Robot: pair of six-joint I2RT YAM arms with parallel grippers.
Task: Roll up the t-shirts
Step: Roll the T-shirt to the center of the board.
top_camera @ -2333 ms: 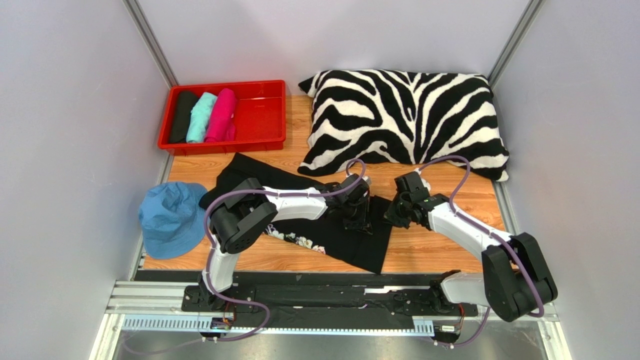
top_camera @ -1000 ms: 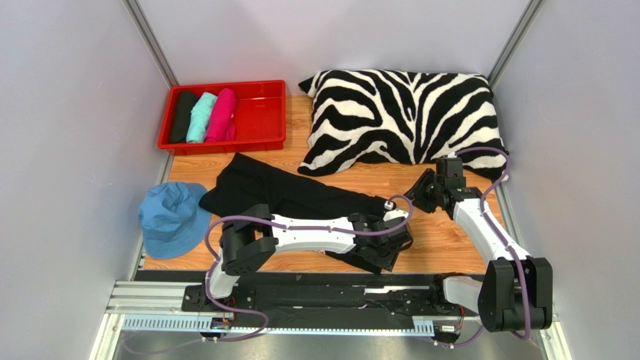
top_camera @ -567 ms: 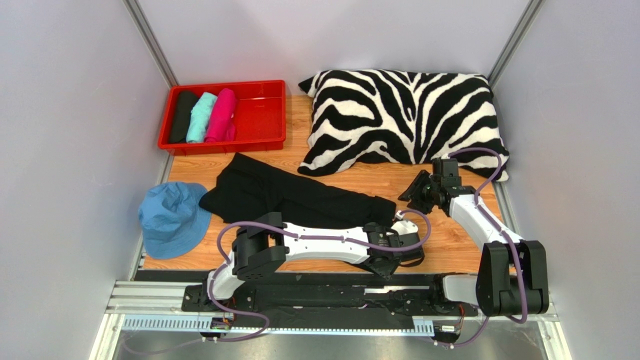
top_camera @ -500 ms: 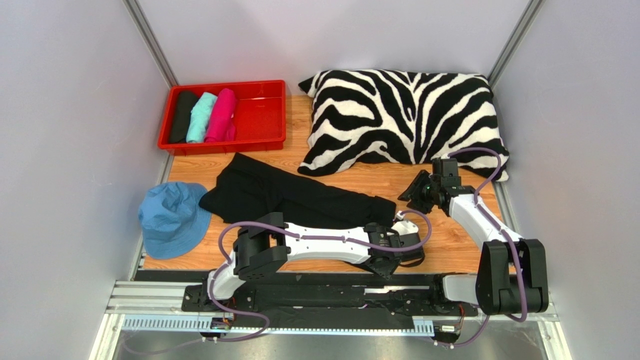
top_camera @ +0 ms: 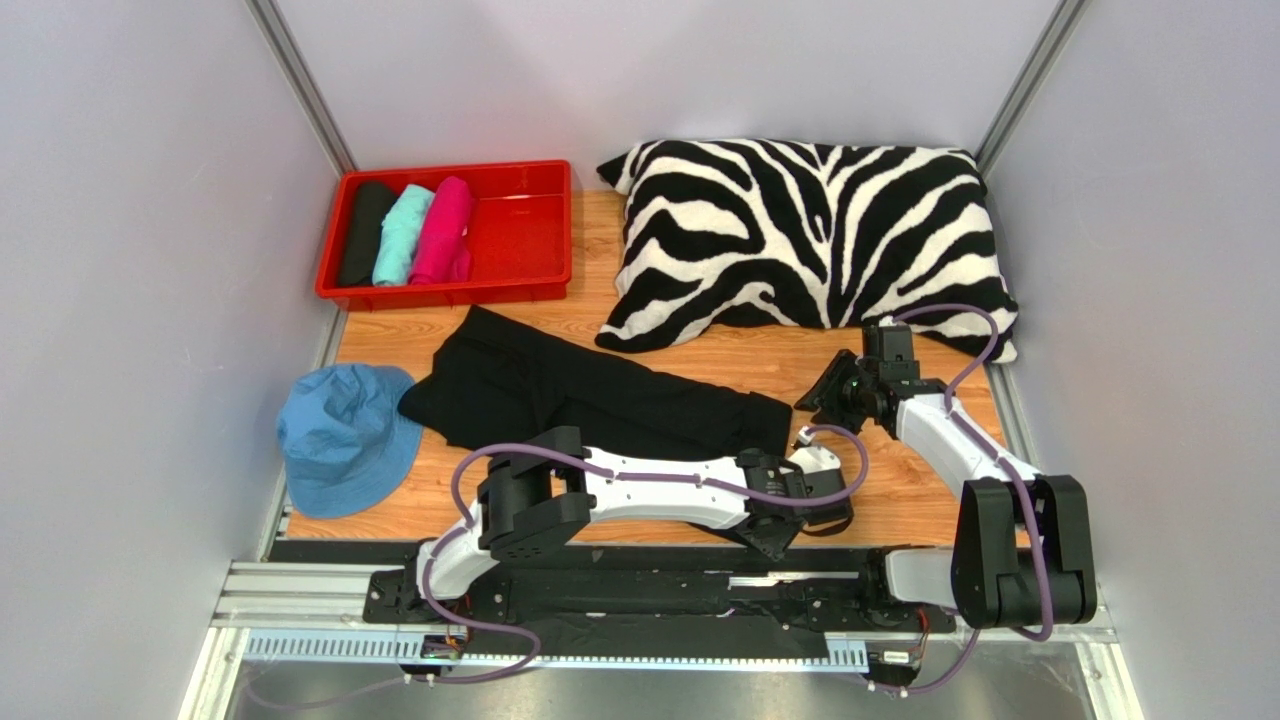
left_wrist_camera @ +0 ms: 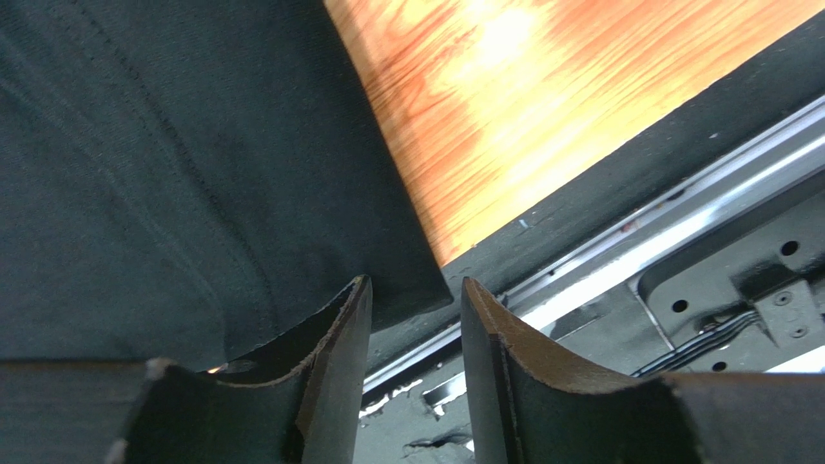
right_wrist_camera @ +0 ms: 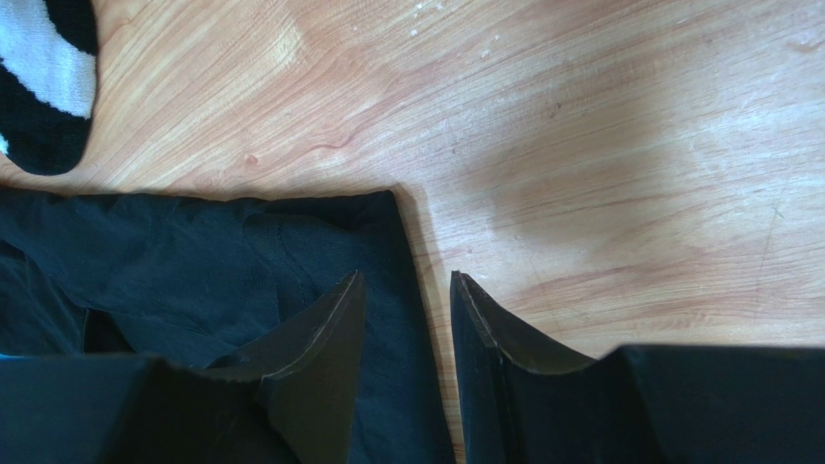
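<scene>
Big black t-shirt [top_camera: 586, 393] lies folded across the counter [top_camera: 751, 365]. Left hand [left_wrist_camera: 412, 285] sits at its near-rt corner, jaws parted, hem by one finger; right hand [right_wrist_camera: 407, 280] parted astride the far-rt edge, prob. not pinching.

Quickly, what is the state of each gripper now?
Left gripper: open, holding nothing.
Right gripper: open, holding nothing, over the black t-shirt.
</scene>
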